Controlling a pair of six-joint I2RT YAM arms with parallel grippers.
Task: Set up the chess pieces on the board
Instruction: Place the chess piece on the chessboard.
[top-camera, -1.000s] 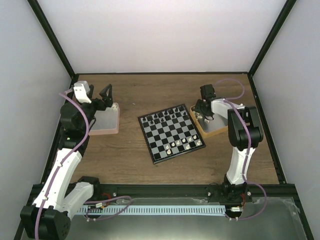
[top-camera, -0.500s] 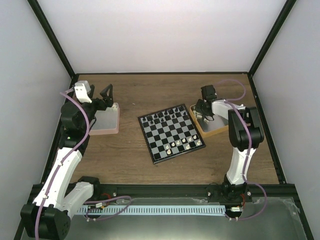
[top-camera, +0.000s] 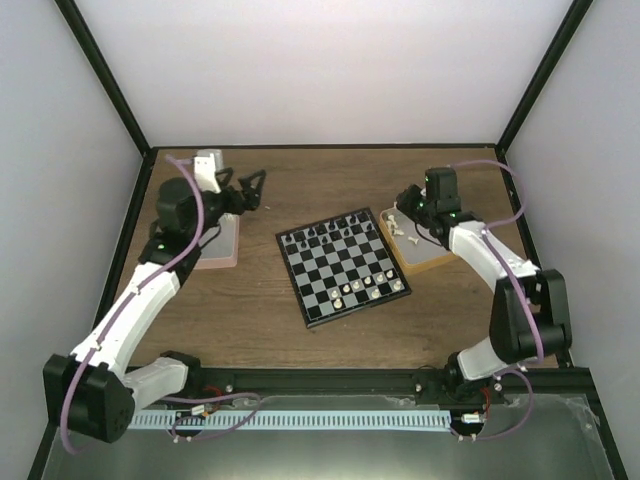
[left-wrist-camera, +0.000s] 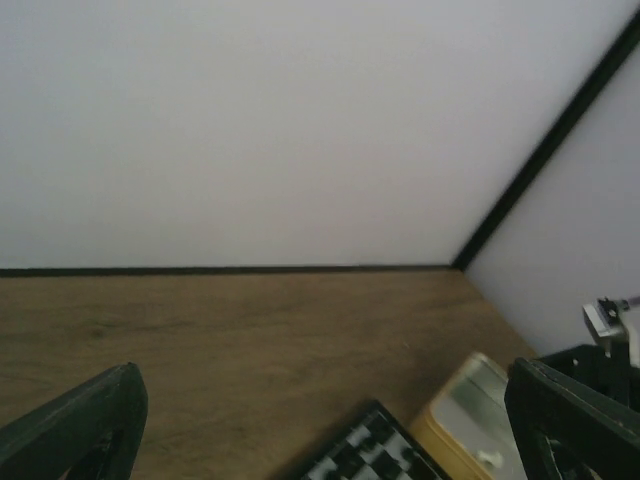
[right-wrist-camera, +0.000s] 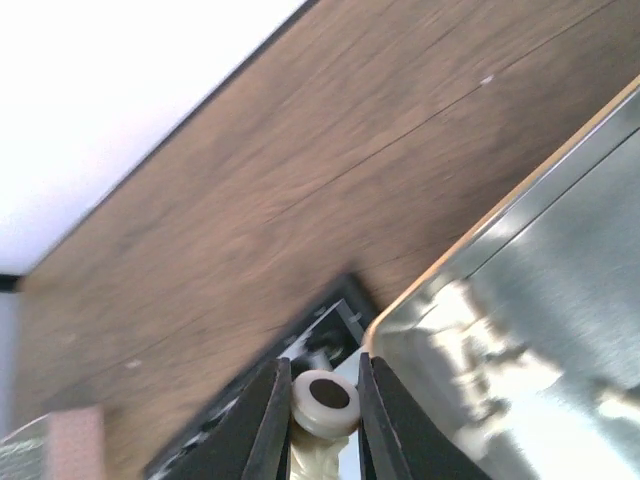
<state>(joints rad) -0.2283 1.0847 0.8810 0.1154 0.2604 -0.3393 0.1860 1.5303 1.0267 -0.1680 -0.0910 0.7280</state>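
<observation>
The board (top-camera: 343, 265) has black and pale grey checks inside a black border. Cream-white chess pieces (top-camera: 358, 291) stand along its near edge, black pieces (top-camera: 328, 233) along the far one. The counter (top-camera: 300, 190) is brown wood grain. There is a pink tray (top-camera: 225, 250) and an orange-tan tray (top-camera: 430, 265). Purple cables (top-camera: 487, 163) trail over white arms (top-camera: 130, 315).

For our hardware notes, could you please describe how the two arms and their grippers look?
The left arm and right arm have white link shells and black joints, with a lilac cable looping along each. The left gripper and right gripper have black fingers.
</observation>
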